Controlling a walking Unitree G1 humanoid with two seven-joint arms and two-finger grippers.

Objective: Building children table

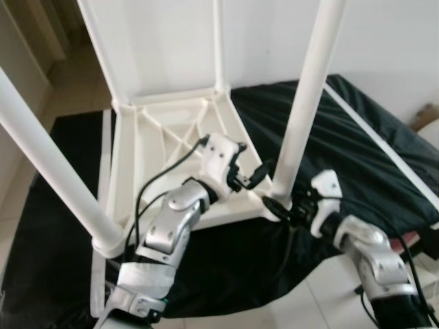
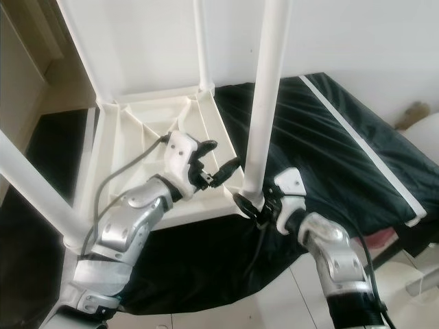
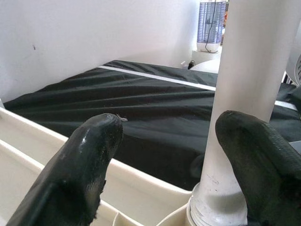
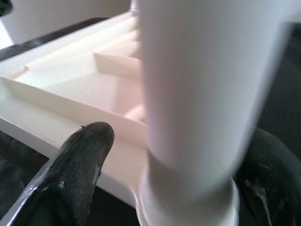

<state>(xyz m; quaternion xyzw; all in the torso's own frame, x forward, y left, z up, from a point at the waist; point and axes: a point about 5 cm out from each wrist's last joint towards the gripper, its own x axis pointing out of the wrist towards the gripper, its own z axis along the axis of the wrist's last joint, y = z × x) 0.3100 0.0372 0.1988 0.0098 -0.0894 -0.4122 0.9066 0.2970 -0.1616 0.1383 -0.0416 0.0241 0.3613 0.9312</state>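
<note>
Upturned white plastic children's table top (image 1: 171, 147) resting underside-up on a black sheet-covered bed (image 1: 357, 144), with white cylindrical legs standing in its corner sockets. Step in hand, as judged: seating the near-right leg (image 1: 305, 103) in its corner socket. The left gripper (image 1: 259, 174) reaches from the table side, fingers spread wide, one finger (image 3: 263, 155) near the leg well above the collar, the other well apart from it. The right gripper (image 2: 250, 205) brackets the base of the same leg, fingers set wide on either side; whether they press the leg cannot be told. The next move likely calls for closing on the leg and turning or pushing it home. The head views show all four legs; the left wrist view shows the threaded collar (image 3: 211, 214) at the socket; the right wrist view shows the ribbed underside (image 4: 80, 80) close up
</note>
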